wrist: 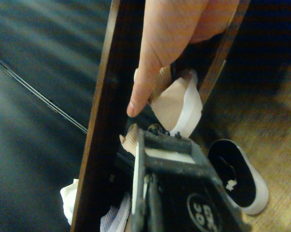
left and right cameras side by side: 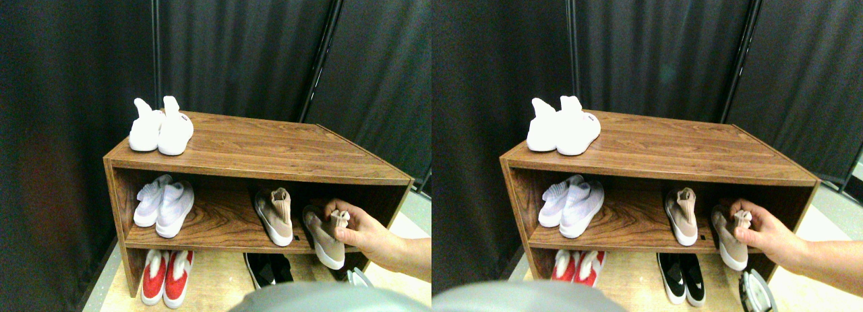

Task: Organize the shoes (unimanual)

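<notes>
Nearest the camera, the robot's right hand (wrist: 161, 145) sits low at the right end of the shelf unit (left and right cameras side by side: 270, 153), just above the floor (left and right cameras side by side: 216, 285). Whether it is spread or pressed together cannot be told. It grips nothing that shows.

Just beyond it, the low black pair (left and right cameras side by side: 270, 268) stands on the floor under the right half of the unit, toes toward the camera. A red-and-white pair (left and right cameras side by side: 165, 277) stands to its left.

One level up, on the middle shelf, a person's hand (left and right cameras side by side: 361, 232) reaches in from the right and pinches the ribbed collar of the right tan shoe (left and right cameras side by side: 323, 238). That shoe lies at the near edge of the shelf, its toe pointing out toward the camera. Its partner, the left tan shoe (left and right cameras side by side: 275, 216), stands apart from it, upright. The pinch on the collar looks like a way to set the shoe down askew, so the robot has something to straighten. With the person's fingers on it, the robot probably holds off for now.

Farther left on the same shelf, a pale pair (left and right cameras side by side: 164, 204) sits side by side. A white pair (left and right cameras side by side: 160, 127) rests on the top board's far left corner. Dark curtains (left and right cameras side by side: 256, 49) close off the back.
</notes>
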You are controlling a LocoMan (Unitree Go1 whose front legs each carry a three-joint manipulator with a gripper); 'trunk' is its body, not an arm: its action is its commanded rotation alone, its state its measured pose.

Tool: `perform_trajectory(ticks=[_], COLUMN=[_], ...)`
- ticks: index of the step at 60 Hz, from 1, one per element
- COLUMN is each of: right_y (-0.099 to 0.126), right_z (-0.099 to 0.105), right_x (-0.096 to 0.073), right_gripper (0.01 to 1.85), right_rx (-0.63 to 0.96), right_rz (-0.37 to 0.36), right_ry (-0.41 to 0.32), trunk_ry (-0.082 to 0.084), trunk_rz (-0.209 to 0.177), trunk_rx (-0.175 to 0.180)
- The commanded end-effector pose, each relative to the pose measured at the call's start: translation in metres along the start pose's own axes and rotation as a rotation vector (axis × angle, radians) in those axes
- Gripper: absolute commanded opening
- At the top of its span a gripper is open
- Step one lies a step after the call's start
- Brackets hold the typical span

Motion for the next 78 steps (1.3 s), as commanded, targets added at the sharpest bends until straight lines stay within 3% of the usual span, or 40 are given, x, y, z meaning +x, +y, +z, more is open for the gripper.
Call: perform_trajectory(ticks=[1,30,78], right_y=[0.0096,0.0094,0.0092], right_z=[0.0002,0.0044,0.0025], right_x=[-0.0011,-0.0076,-0.0029], right_gripper=[0.06,0.06,0.06], right_rx=[0.002,-0.005,0.010], right_rz=[0.042,0.042,0.046], right_ry=[-0.006,-0.026,-0.019], trunk_ry=[-0.005,0.002,0.017], trunk_rz=[0.001,-0.009,-0.022], trunk_rx=[-0.006,0.001,0.004])
